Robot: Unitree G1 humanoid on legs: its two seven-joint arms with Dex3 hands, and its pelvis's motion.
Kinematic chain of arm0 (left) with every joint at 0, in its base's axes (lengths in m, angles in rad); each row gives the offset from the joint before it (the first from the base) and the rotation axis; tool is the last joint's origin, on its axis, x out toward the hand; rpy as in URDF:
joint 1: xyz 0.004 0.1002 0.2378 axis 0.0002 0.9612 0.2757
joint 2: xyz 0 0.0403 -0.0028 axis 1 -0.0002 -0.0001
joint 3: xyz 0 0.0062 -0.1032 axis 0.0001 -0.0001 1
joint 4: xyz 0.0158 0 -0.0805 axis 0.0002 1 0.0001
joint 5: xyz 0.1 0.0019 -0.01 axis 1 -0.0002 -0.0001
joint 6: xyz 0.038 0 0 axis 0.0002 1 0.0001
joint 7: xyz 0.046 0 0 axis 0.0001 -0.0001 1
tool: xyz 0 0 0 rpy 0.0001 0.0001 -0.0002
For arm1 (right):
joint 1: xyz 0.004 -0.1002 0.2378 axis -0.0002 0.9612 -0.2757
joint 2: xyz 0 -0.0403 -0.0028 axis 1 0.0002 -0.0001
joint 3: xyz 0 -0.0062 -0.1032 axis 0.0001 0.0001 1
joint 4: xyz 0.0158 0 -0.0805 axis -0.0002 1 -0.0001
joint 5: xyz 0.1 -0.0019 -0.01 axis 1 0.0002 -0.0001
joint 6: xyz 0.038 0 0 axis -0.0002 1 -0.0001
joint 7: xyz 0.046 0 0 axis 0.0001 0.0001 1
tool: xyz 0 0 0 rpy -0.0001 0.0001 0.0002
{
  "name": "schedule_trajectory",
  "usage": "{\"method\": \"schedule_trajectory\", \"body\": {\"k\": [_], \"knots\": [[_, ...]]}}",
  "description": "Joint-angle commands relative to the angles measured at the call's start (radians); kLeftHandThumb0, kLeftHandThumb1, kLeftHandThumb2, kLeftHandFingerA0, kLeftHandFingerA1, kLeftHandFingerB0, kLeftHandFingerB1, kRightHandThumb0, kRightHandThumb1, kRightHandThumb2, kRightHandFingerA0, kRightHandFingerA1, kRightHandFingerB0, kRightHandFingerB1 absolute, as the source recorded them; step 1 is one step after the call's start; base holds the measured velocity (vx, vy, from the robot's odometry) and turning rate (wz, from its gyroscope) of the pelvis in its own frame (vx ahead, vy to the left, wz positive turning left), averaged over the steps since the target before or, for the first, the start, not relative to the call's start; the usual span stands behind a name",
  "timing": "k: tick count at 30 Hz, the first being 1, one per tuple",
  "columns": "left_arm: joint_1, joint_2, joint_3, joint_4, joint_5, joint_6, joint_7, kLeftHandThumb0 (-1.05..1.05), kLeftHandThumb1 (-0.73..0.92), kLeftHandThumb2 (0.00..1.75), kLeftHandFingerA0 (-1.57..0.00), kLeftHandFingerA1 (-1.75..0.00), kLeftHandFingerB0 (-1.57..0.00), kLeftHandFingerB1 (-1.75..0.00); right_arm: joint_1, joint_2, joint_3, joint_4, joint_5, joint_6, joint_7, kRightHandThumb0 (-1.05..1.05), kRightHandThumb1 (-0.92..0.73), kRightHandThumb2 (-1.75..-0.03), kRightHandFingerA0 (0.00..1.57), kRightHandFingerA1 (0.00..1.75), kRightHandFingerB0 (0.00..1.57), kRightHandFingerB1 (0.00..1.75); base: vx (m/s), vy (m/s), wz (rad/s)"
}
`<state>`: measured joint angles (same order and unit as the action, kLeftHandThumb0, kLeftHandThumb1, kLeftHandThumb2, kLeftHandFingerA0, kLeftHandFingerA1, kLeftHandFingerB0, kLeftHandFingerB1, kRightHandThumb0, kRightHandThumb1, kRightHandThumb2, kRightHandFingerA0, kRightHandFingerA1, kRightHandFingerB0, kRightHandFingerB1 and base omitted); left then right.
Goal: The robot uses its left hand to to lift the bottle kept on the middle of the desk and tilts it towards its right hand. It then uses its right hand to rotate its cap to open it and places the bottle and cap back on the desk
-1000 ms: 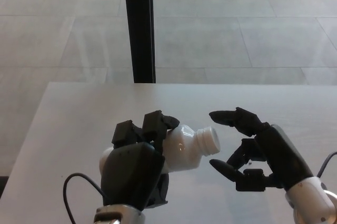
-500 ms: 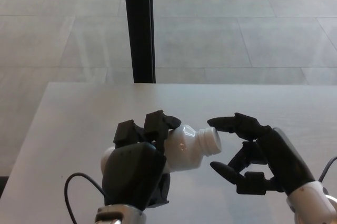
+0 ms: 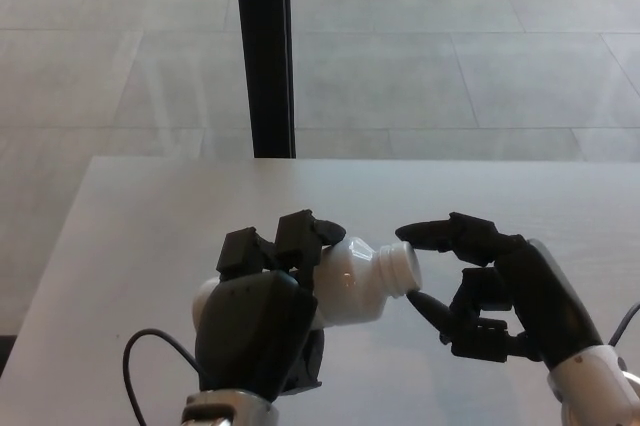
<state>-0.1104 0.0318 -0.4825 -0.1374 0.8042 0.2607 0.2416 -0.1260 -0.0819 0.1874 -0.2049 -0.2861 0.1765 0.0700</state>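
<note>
A pale worktop (image 3: 150, 236) is seen from above, with a grey tiled floor (image 3: 450, 66) beyond its far edge and a black vertical post (image 3: 264, 46) standing on that floor just behind the worktop. A white bottle (image 3: 350, 284) is held above the middle of the near part of the worktop, lying almost on its side with its neck pointed to the right. The bottle's body is gripped by the left hand (image 3: 262, 321), whose black fingers (image 3: 300, 236) are wrapped over the top of it from the near left. A white threaded cap (image 3: 401, 269) is seen on the bottle's right end. The right hand (image 3: 480, 291) is placed just to the right of the cap, with its digits apart: one upper fingertip (image 3: 412, 235) is set at the top of the cap and a lower one (image 3: 428, 305) at its underside, so the cap is bracketed between them. Whether the cap is firmly pinched cannot be told. A thin black cable (image 3: 140, 356) is looped over the worktop at the near left.
</note>
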Motion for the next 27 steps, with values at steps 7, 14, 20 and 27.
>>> {"method": "schedule_trajectory", "body": {"k": [7,14,20,27], "knots": [[-0.007,-0.006,0.002,0.010,0.007,-0.027,0.024,0.15,0.58,1.26,-0.91,-1.75,-0.81,-1.48,0.009,0.006,-0.006,-0.003,0.020,-0.053,-0.008,-0.37,-0.70,-0.64,1.05,1.42,0.80,0.50,0.00,0.000,0.00],[-0.007,-0.006,0.000,0.015,0.006,-0.039,0.030,0.14,0.57,1.25,-0.90,-1.75,-0.80,-1.47,0.011,0.013,0.007,-0.010,0.009,-0.064,-0.023,-0.39,-0.71,-0.61,1.02,1.46,0.85,0.53,0.00,0.000,0.00],[-0.007,-0.005,0.000,0.019,0.006,-0.042,0.040,0.12,0.59,1.23,-0.90,-1.75,-0.80,-1.47,0.005,-0.017,0.019,0.001,-0.010,-0.084,-0.017,-0.37,-0.66,-0.71,0.91,1.59,0.94,0.91,0.00,0.000,0.00],[-0.003,-0.012,-0.003,0.013,0.010,-0.030,0.040,0.15,0.60,1.22,-0.89,-1.75,-0.79,-1.48,0.014,-0.026,0.026,0.000,-0.043,-0.095,-0.043,-0.37,-0.69,-0.70,0.92,1.67,0.86,1.11,0.00,0.000,0.00]]}}
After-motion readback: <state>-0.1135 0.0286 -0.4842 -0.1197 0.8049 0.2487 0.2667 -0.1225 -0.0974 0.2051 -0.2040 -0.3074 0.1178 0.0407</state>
